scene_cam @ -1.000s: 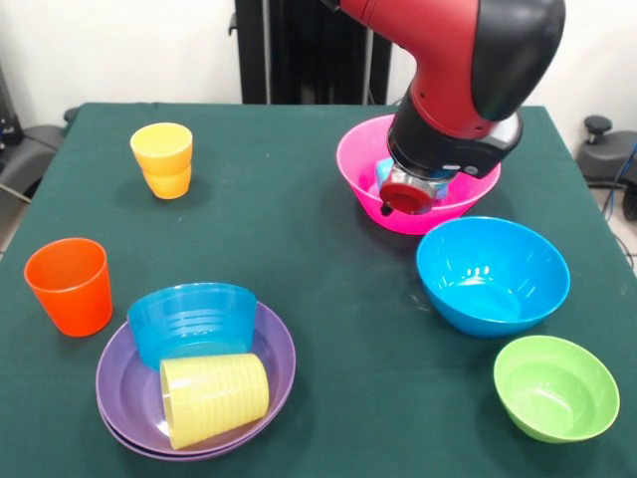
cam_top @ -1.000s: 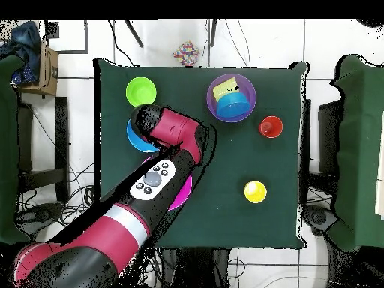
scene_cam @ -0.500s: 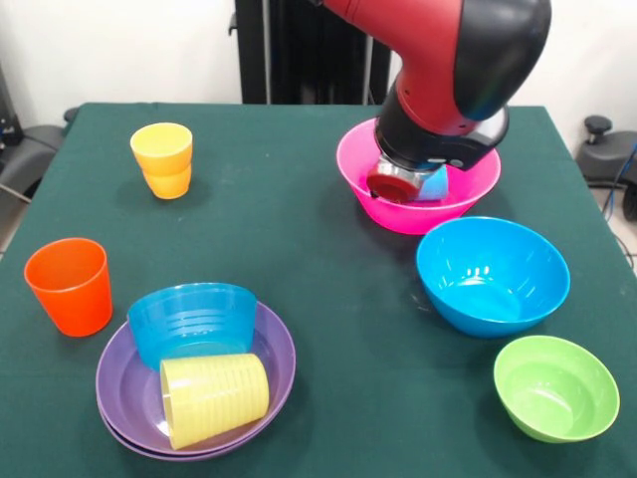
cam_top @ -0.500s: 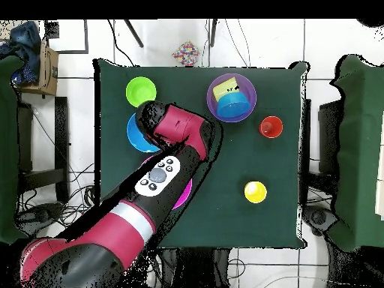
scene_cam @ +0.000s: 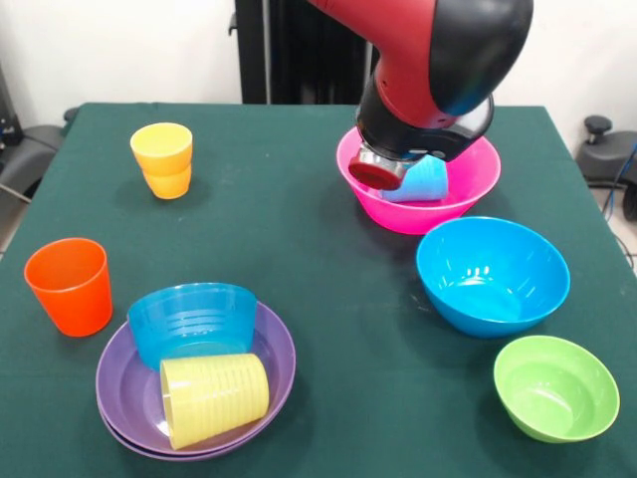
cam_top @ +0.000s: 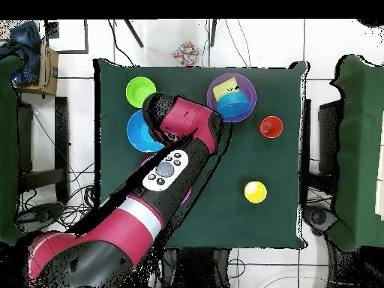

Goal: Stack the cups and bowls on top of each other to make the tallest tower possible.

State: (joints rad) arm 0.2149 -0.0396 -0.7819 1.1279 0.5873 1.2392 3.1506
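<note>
Hovering over the pink bowl point(scene_cam: 418, 189) at the far right of the table point(scene_cam: 328, 299), the arm's wrist hides the gripper, so I cannot tell its state. A light blue cup point(scene_cam: 420, 181) lies in that bowl, just beside the wrist; whether it is held I cannot tell. The step in hand seems to be dealing with this cup. Next would come lifting clear of the pink rim. Open cloth lies left of the pink bowl, towards the amber cups point(scene_cam: 164, 159). The big blue bowl point(scene_cam: 493, 274) and green bowl point(scene_cam: 554, 386) crowd the near right; the purple bowls point(scene_cam: 274, 373), holding a small blue bowl point(scene_cam: 192, 321) and a ribbed yellow cup point(scene_cam: 214, 398), and the orange cup point(scene_cam: 70, 286) sit near left.
</note>
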